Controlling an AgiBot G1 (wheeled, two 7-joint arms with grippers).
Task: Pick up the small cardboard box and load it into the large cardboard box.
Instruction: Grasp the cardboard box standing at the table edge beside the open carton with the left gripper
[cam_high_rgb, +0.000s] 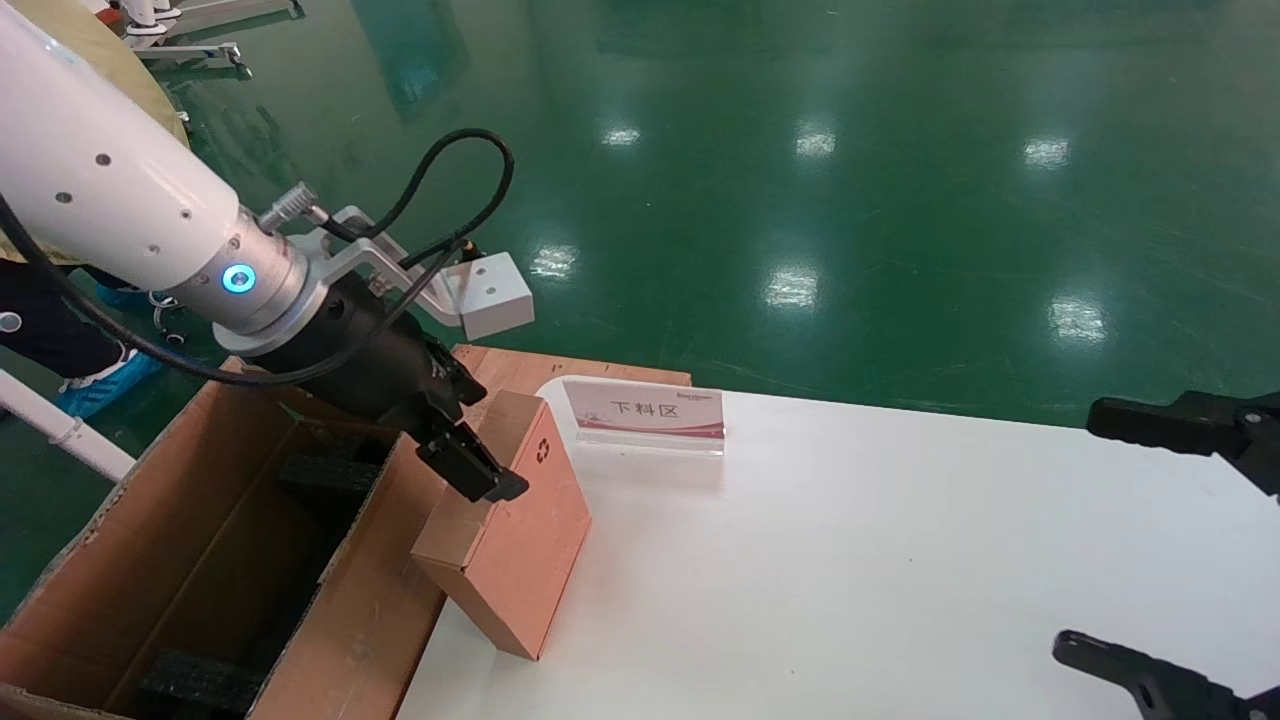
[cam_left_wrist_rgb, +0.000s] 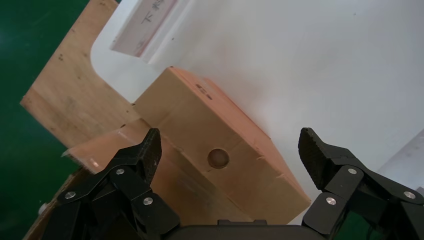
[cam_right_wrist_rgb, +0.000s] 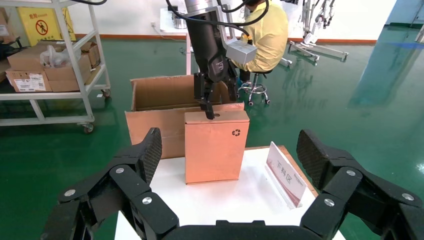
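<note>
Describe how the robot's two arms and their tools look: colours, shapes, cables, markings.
The left arm is a thick, glossy white tube with small dark screw holes, ending in a silver collar with a glowing blue ring light. A looping black cable and a white boxy wrist camera sit above its black left tool. The right tool is matte black with silver-screwed finger links.

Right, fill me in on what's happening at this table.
The left gripper is open and poised at the top edge of the slim brown cardboard box, which stands upright on the white table; a firm grasp isn't visible. The big open corrugated carton with black foam blocks waits right beside it, off the table's edge. The right gripper hangs open at the table's other side, idle.
</note>
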